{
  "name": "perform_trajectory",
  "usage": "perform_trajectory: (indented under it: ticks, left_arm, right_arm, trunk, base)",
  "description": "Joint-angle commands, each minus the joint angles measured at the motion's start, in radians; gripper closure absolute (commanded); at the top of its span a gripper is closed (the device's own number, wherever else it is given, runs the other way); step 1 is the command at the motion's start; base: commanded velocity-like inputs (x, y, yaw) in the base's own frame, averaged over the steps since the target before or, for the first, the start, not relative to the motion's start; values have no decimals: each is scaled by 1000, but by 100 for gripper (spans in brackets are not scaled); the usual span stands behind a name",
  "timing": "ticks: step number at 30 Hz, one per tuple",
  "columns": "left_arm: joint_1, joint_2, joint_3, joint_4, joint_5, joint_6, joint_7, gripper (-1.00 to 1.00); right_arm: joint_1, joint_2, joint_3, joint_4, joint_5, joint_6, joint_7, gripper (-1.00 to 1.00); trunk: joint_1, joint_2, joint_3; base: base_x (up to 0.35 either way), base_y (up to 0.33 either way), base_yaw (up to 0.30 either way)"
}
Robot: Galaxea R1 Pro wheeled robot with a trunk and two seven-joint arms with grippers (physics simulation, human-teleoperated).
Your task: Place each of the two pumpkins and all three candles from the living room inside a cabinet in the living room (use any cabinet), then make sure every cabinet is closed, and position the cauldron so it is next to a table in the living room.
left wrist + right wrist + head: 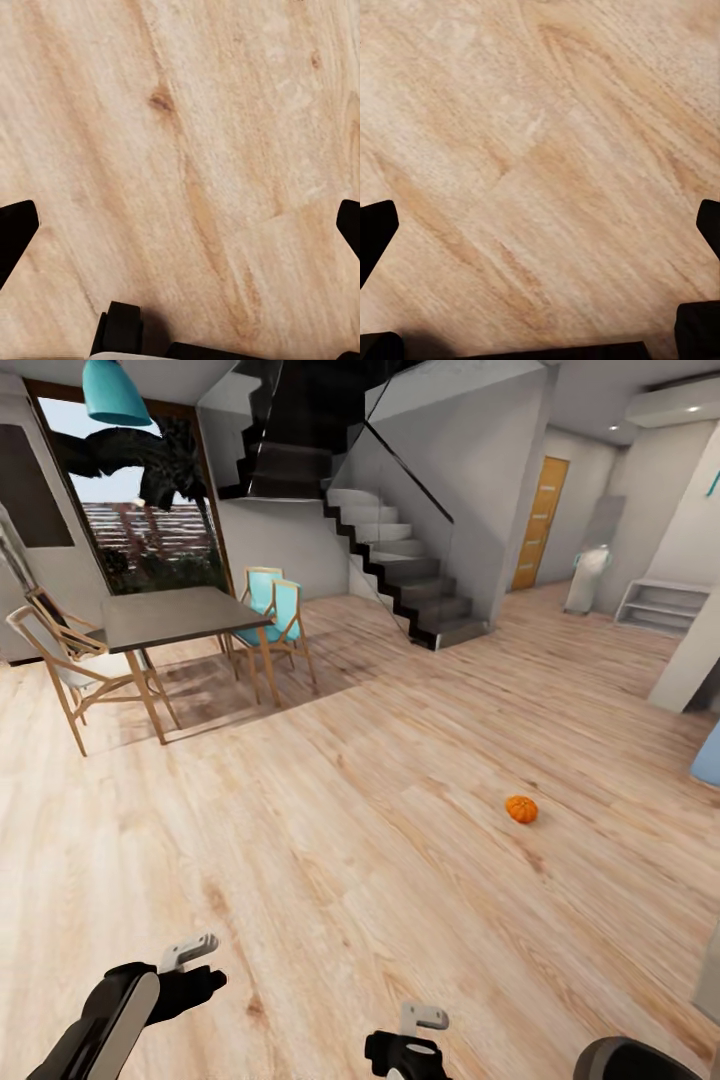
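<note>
One small orange pumpkin [521,809] lies on the bare wooden floor, ahead of me and to the right. Both arms hang low at the near edge of the head view. My left gripper [190,951] is far to the pumpkin's left, and my right gripper [424,1017] is nearer to it but still well short. Each wrist view looks straight down at floorboards, with the left gripper [180,225] and the right gripper [540,225] spread wide, open and holding nothing. A dark-topped table [170,615] stands at the far left. The candles and cabinet are out of view, and the cauldron is partly in view at the bottom right of the head view.
Wooden chairs [80,665] and teal chairs [272,610] surround the table. A staircase [400,565] rises at the back centre, with an orange door [540,520] and low white shelves [660,605] beyond. A white wall corner [695,650] juts in at the right.
</note>
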Motion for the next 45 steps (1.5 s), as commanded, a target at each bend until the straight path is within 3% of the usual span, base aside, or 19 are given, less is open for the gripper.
perform_trajectory:
  ticks: [1, 21, 27, 45]
  left_arm:
    - [0, 0, 0, -1, 10, 4, 9, -100]
    - [0, 0, -1, -1, 11, -11, 10, -100]
    - [0, -1, -4, -1, 11, -12, 10, -100]
    - [0, -3, -11, -1, 11, -12, 11, -100]
  right_arm:
    - [-1, 0, 2, 1, -2, 4, -7, -100]
    - [-1, 0, 6, 6, -2, -15, -7, -100]
    - [-1, 0, 29, 6, -2, -20, -7, -100]
    - [-1, 0, 31, 6, -2, -21, -7, -100]
  trunk:
    - [0, 0, -1]
    - [0, 0, -1]
    - [0, 0, -1]
    - [0, 0, -1]
  base:
    - [0, 0, 290]
    - [108, 0, 291]
    - [18, 0, 291]
    - [1, 0, 291]
